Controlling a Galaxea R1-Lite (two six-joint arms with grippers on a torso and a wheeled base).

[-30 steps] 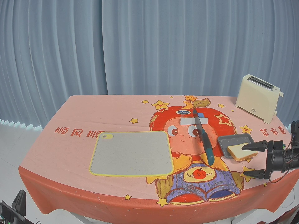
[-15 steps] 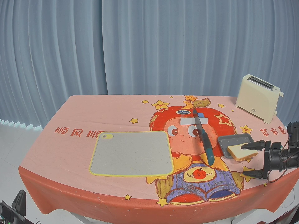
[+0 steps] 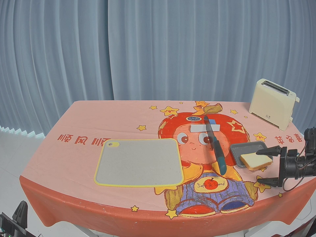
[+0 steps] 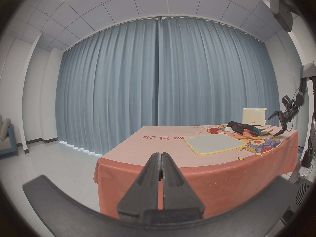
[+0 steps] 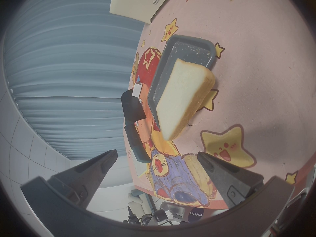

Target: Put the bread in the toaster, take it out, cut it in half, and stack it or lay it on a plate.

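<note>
Bread: pale square bread slice (image 3: 256, 161) is rested tilted across the near rim of the grey metal tray (image 3: 247, 147).
Right gripper (image 3: 258, 167): spread wide, held just beside the slice.
Left gripper (image 4: 161, 155): pressed together, empty.

The head camera looks forward and down over the whole tabletop (image 3: 82, 122). The left wrist camera sits low, far off its side. The right wrist camera is close to the bread (image 5: 182, 97), which the head view also sees.

The tablecloth (image 3: 98, 122) is showing salmon pink with yellow stars. The cutting board (image 3: 138, 162) is showing grey with a yellow rim, and the toaster (image 3: 271, 104) is looking cream.
</note>
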